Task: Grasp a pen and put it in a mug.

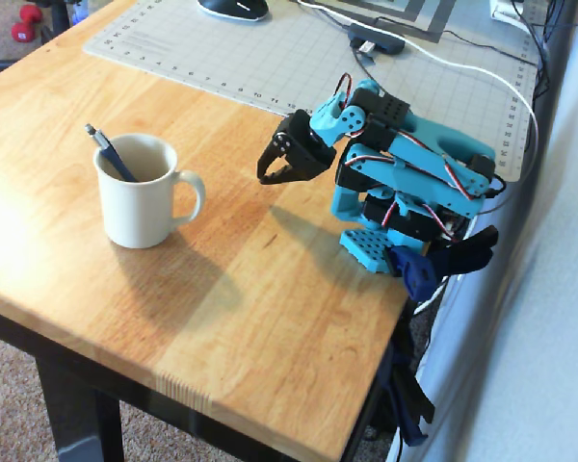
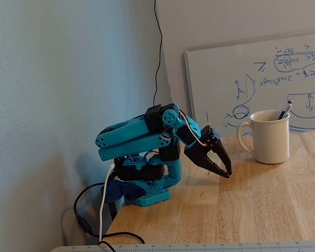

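Note:
The cream-white mug (image 1: 140,192) stands upright on the wooden table, left of the arm in the overhead view, its handle toward the arm. The dark-blue pen (image 1: 111,154) stands inside it, leaning on the rim, its silver end sticking out at the upper left. In the fixed view the mug (image 2: 270,137) is at the right with the pen's end (image 2: 285,111) above its rim. My black gripper (image 1: 273,173) hangs folded close to the blue arm, well apart from the mug, fingers together and empty. It also shows in the fixed view (image 2: 227,171), tips just above the table.
A grey cutting mat (image 1: 299,53) covers the table's back part, with a black mouse (image 1: 234,8) and a white cable (image 1: 443,63) on it. The arm's base (image 1: 376,245) sits at the table's right edge by the wall. A whiteboard (image 2: 252,84) leans behind the mug.

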Controlling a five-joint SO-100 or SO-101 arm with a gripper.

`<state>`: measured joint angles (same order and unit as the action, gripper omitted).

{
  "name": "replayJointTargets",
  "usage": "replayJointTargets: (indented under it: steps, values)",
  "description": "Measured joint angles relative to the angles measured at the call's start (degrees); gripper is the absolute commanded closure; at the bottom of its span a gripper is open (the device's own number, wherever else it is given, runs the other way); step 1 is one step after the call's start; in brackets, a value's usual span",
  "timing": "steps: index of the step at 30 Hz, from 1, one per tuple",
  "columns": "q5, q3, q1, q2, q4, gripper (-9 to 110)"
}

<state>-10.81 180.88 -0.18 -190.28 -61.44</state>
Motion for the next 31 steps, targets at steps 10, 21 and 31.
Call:
replayJointTargets:
  steps: [10, 21, 31]
  values:
    - [-2.1, 0.0, 0.0, -0.2, -3.8, 101]
    - [-2.1, 0.0, 0.0, -0.2, -3.8, 101]
    - [-2.1, 0.0, 0.0, -0.2, -3.8, 101]
